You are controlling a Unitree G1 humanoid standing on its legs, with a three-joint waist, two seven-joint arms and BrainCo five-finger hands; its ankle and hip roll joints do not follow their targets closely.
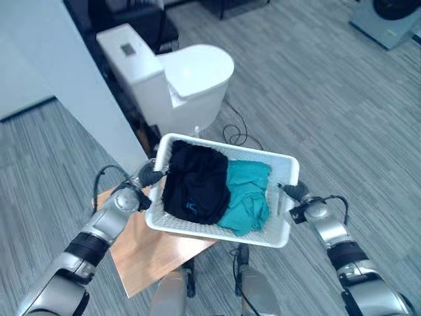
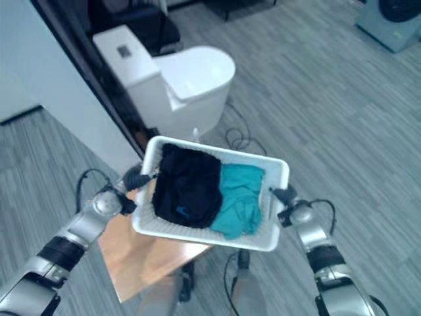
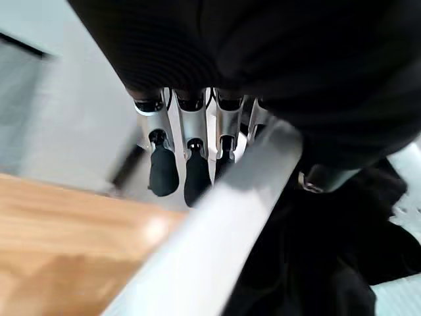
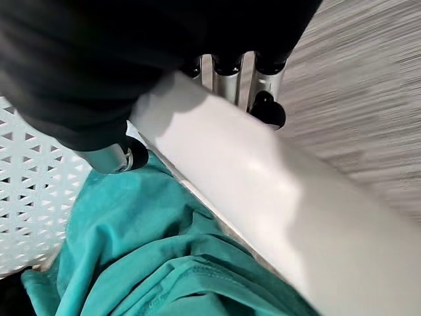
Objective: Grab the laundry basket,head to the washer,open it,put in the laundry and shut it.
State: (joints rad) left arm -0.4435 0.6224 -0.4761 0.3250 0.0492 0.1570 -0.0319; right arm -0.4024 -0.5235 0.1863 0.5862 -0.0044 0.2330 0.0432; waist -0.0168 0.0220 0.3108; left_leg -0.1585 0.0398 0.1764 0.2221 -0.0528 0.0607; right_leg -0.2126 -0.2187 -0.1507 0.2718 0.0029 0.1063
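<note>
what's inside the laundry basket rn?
In the white laundry basket, held by the left hand and right hand: a black garment beside a teal garment. Anything beneath them is hidden.

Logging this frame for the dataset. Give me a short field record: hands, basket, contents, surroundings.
left hand: curled round the basket's left rim
right hand: curled round the basket's right rim
laundry basket: white, held between both hands above a wooden table
contents: black garment on the robot's left, teal garment on its right
surroundings: white toilet beyond the basket, grey striped floor
</note>
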